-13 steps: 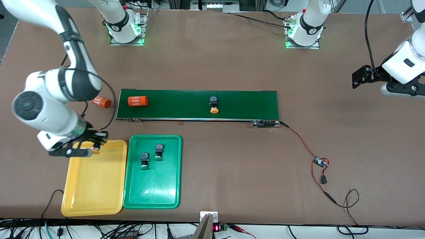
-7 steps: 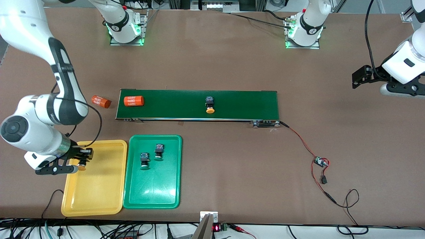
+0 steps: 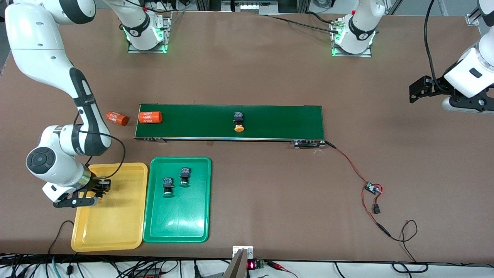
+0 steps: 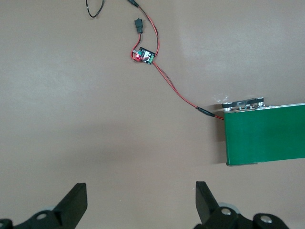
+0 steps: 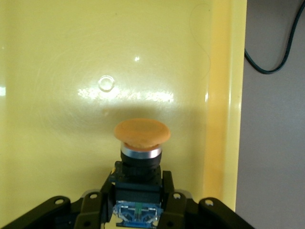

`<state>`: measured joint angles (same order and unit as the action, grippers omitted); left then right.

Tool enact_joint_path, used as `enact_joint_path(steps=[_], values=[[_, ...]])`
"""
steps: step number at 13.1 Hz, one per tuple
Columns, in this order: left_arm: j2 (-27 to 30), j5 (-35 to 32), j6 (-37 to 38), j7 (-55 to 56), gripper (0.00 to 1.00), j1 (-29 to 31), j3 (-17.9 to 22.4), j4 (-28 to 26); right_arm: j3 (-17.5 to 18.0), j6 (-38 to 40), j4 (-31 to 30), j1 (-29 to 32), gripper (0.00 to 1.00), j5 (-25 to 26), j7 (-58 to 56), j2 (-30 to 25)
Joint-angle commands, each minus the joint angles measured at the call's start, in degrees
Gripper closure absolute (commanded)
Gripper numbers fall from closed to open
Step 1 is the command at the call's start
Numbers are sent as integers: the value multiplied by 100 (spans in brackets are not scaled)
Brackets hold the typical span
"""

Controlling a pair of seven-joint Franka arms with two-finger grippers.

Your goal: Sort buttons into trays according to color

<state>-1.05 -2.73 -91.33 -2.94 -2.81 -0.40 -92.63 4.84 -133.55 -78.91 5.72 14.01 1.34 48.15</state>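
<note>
The right gripper (image 3: 101, 190) is over the yellow tray (image 3: 112, 227), near the tray's corner farthest from the front camera and toward the right arm's end of the tabletop — its jaws pinch a yellow-capped button (image 5: 141, 145) by the black-and-blue body, cap pointing out over the tray floor. Vs. a second ago the arm has swung: the gripper was at the tray's far edge, now it sits further in over the tray, and prob. lower, though height is hard to judge from above. On the conveyor belt (image 3: 278, 119) the second yellow-capped button (image 3: 239, 122) has drifted toward the right arm's end, and so has the orange cylinder on the belt (image 3: 150, 117), now close to the belt's end; the other orange cylinder (image 3: 117, 118) on the tabletop hasn't moved. Two green-capped buttons (image 3: 185, 175) lie unchanged in the green tray (image 3: 177, 227). The left gripper (image 4: 140, 202) waits over bare tabletop by the belt's other end — jaws spread wide, same as before.
</note>
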Motion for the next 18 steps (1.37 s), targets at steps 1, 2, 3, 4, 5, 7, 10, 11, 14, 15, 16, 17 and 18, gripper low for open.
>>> enact_joint_path(steps=[1,2,3,4,5,7,10,11,14,15,16,17,18], values=[[53,-79,89,-101,0,18,-12,52,-1,-14,148,-1,38,85,-72,72],[53,-79,89,-110,0,18,-12,52,-1,-14,148,-27,24,85,-81,63],[44,-70,89,-110,0,26,-12,52,-1,-14,139,-45,17,102,-98,20],[53,-79,89,-110,0,26,-12,52,-1,4,130,-62,5,94,-116,-33],[44,-70,89,-110,0,18,-12,52,-1,82,87,-80,1,93,-125,-172],[44,-79,89,-110,0,26,-12,52,69,319,-281,-98,0,41,-29,-602],[44,-79,89,-110,0,26,-12,52,516,925,-1062,-98,0,-12,689,-1428],[44,-70,89,-110,0,26,-12,52,726,1049,-1352,-89,0,-12,962,-1709],[44,-70,89,-93,0,18,-12,52,1359,1208,-2353,-54,0,-21,1998,-2614],[44,-79,89,-92,0,18,-12,52,1657,1147,-2731,-45,0,-64,2463,-2991],[44,-79,89,-92,0,18,-12,52,1878,1181,-2892,-45,0,-73,2842,-3178],[44,-70,89,-101,0,26,-12,52,2132,1208,-3033,-62,0,-82,3194,-3345],[44,-79,89,-101,0,18,-12,52,2370,1191,-3147,-54,0,-91,3484,-3416]])
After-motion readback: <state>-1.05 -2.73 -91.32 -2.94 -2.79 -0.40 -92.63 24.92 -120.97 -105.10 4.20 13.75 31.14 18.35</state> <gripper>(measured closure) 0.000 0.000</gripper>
